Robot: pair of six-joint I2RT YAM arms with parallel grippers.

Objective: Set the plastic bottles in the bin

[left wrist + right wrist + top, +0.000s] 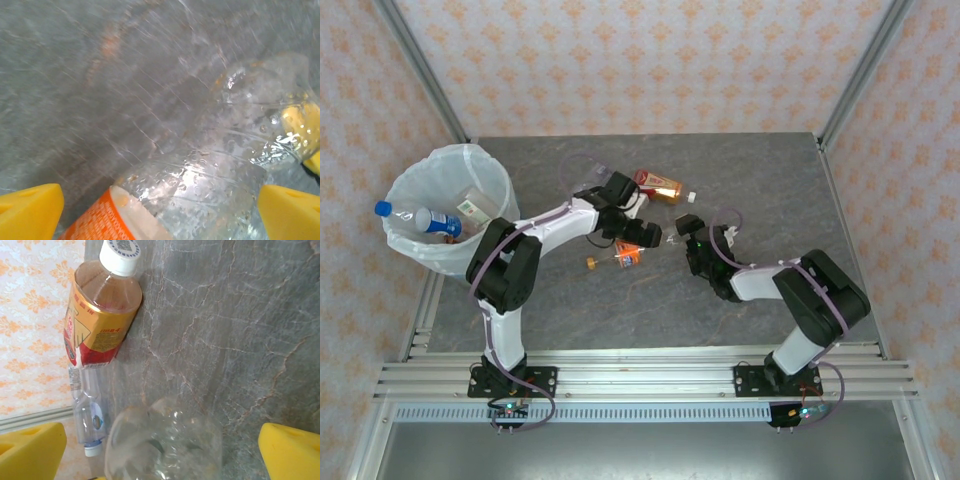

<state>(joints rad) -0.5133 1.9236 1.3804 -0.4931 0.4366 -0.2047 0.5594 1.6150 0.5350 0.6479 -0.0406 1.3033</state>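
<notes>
Left gripper [160, 215], jaws spread wide; an orange-labelled bottle [200, 175], crushed and clear, lies between them on the grey table [75, 75]. Right gripper [160, 455], jaws likewise wide apart, with the base of a clear bottle [165, 440] between them. At eleven o'clock from it lies a red and gold bottle [100, 305] with a white cap. Seen from above, the bin [492, 172] stands at the table's ten o'clock, a blue-capped bottle [420, 217] inside.
</notes>
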